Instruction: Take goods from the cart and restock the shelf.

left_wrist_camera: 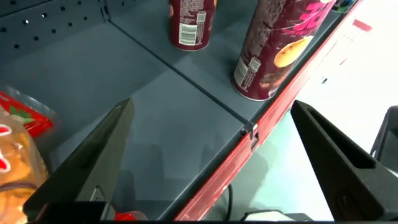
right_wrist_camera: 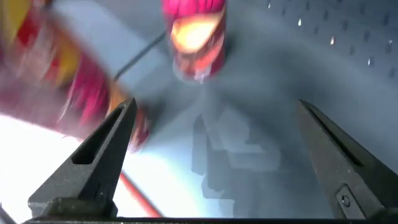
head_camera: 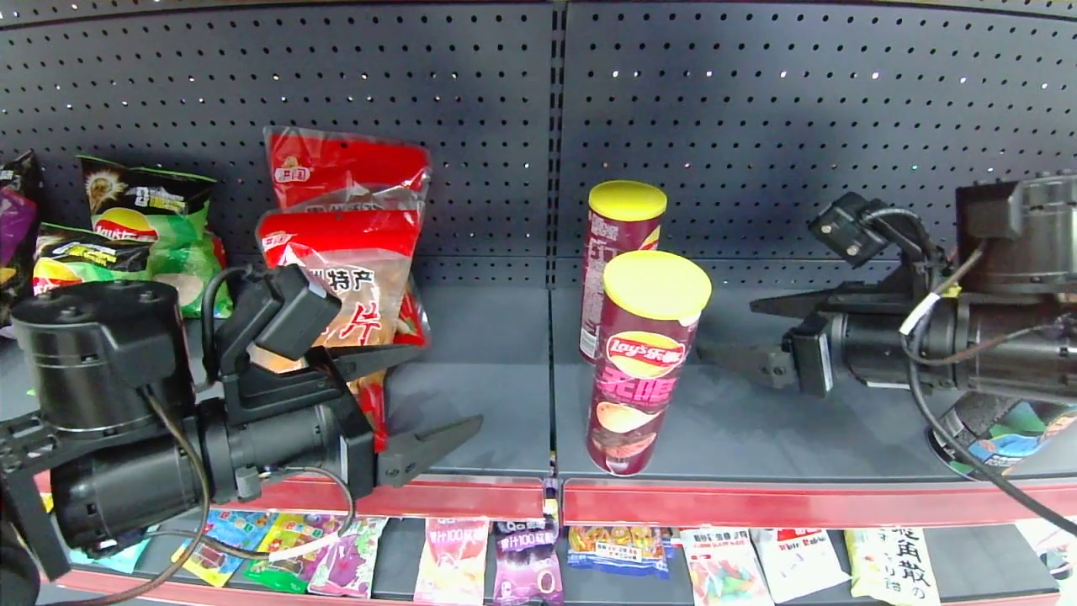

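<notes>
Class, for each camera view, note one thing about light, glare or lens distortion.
Head view: the pegboard bows along its top edge, a wide-lens effect, and light glints through its holes. Left wrist view: the ground beyond the shelf's red edge is washed out white. Right wrist view: bright points shine through the pegboard holes.

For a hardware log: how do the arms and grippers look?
Both arms are matte black: thick cylindrical joints, boxy wrist cameras, looping black cables. The left gripper and right gripper each have two tapering fingers. A white tag marks the right cable.
</notes>
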Tool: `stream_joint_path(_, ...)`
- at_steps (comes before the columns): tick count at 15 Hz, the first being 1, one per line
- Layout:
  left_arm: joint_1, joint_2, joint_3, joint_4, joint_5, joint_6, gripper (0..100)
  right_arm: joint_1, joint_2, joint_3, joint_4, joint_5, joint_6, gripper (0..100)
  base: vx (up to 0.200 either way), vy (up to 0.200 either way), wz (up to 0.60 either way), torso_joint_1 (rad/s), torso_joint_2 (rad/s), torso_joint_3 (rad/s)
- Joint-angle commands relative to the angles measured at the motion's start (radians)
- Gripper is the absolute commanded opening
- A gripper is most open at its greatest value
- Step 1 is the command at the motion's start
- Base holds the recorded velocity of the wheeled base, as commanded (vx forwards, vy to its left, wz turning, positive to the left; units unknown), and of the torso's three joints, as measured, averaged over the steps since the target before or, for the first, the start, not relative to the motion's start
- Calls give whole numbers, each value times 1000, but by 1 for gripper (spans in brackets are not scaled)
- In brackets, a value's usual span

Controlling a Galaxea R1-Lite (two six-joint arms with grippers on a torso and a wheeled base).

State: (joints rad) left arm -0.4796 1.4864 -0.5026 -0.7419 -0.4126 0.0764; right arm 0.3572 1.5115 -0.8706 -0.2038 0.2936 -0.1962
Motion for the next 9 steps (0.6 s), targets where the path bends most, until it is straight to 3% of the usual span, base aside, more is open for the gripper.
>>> stream_joint_path(1,-2,48,-11,-1,0,6,100,9,-163,147,0,-1,-2,100,0,0,0,0,0,0)
stream_joint_path(5,-57,104,-16,-1,0,8,100,23,-416,366,3,9,-2,100,0,0,0,0,0,0)
stream_joint_path(9,-103,199,-36,-2,23,22,100,32,-594,423,7,6,4,100,0,0,0,0,0,0)
